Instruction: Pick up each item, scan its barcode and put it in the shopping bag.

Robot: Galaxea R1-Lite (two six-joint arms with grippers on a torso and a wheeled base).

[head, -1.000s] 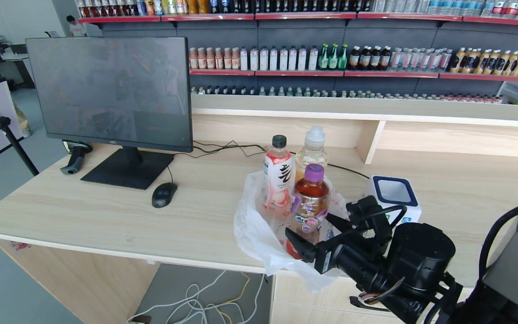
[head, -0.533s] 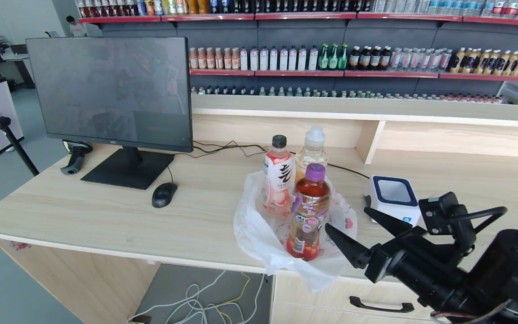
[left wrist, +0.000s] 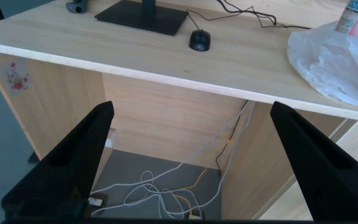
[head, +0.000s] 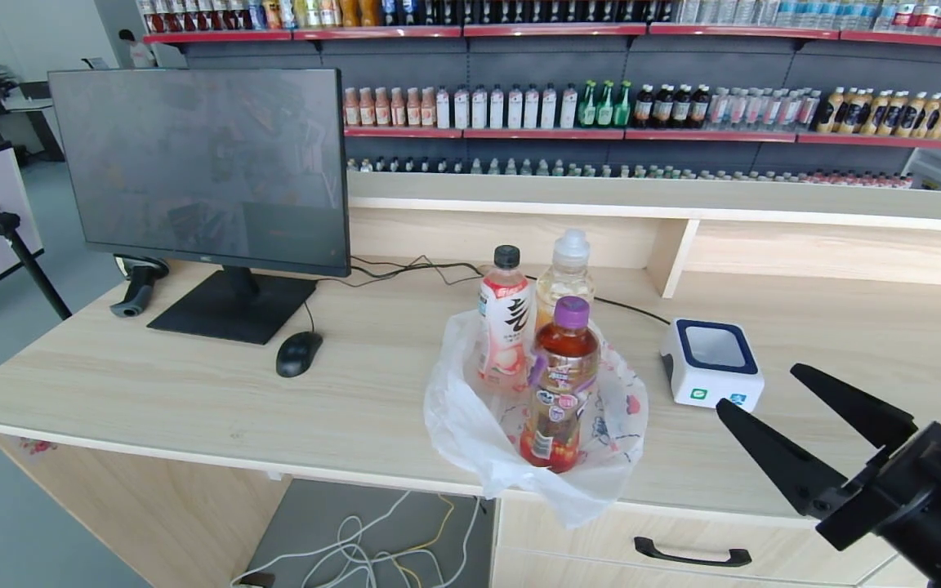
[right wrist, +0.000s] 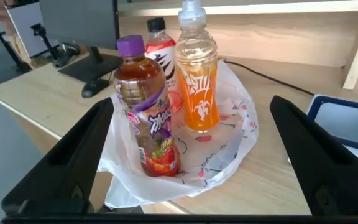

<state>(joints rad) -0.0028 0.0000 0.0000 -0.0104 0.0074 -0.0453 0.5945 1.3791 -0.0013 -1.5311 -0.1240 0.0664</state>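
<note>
Head: purple-cap bottle (head: 562, 384), black-cap bottle (head: 506, 318) and white-cap bottle (head: 567, 273) upright in bag (head: 470, 425) at counter (head: 193, 400) front edge. Scanner (head: 711, 363) just right of bag. Monitor (head: 201, 163) and mouse (head: 299, 353) at left. Right gripper (head: 758, 387) spread wide, holding nothing, right of bag, apart from it.

Left wrist: left gripper (left wrist: 190, 104) spread wide, holding nothing, below counter edge. Cables (left wrist: 166, 193) on floor.

Right wrist: bottles and bag ahead of spread fingers, not touching. Scanner beside bag.

Shop — drink shelves (head: 650, 106); checkout counter (head: 193, 384)
</note>
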